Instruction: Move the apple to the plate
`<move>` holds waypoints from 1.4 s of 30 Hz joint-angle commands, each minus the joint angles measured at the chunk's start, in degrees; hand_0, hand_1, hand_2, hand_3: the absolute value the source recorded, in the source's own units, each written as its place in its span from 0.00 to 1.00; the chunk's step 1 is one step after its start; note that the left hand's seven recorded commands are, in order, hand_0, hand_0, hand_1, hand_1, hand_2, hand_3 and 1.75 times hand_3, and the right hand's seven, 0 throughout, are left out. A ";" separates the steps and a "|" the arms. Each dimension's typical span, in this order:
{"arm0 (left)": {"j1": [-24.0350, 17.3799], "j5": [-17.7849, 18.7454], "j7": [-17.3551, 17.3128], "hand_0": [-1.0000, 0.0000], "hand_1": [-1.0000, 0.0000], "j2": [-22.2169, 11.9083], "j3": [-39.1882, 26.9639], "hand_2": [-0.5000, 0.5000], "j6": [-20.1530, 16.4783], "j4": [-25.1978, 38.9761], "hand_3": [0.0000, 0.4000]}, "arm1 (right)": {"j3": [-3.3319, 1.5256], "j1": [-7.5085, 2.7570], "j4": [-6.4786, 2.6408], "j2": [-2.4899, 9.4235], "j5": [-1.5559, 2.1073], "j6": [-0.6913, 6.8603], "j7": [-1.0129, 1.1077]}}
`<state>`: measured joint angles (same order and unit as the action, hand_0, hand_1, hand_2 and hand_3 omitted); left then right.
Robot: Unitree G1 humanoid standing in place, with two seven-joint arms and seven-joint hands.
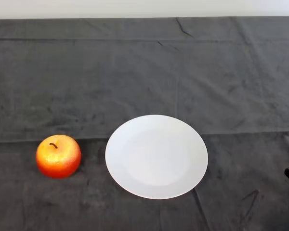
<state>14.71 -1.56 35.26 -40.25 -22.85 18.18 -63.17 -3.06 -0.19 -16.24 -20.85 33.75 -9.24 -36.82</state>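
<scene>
Left of the white plate (156, 156), just beside it but not touching, we see the red and yellow apple (58, 156) sitting upright on the dark cloth (135, 72), its stem pointing up

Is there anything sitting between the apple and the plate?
No. In the head view only a narrow strip of bare dark cloth separates the apple from the plate; they lie side by side, not touching.
</scene>
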 commanded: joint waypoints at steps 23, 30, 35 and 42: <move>5.85 -2.96 -9.88 1.00 1.00 -3.84 5.14 0.50 8.38 2.14 0.00 | -0.15 -0.14 -2.67 1.02 1.53 1.65 0.46; 8.03 -3.00 -14.00 1.00 1.00 -4.68 6.17 0.50 10.26 1.37 0.00 | -0.16 -0.14 -2.67 1.02 1.54 1.65 0.46; 9.84 -3.68 -16.63 1.00 1.00 -4.50 7.66 0.50 11.04 0.82 0.00 | -0.17 -0.14 -2.67 1.01 1.55 1.64 0.45; 11.29 -4.71 -21.55 1.00 1.00 -3.63 10.27 0.50 11.76 0.32 0.00 | -0.17 -0.13 -2.67 1.01 1.56 1.64 0.44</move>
<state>22.95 -5.46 13.65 -41.11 -13.77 28.64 -62.98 -3.02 -0.18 -16.22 -20.85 33.72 -9.31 -36.76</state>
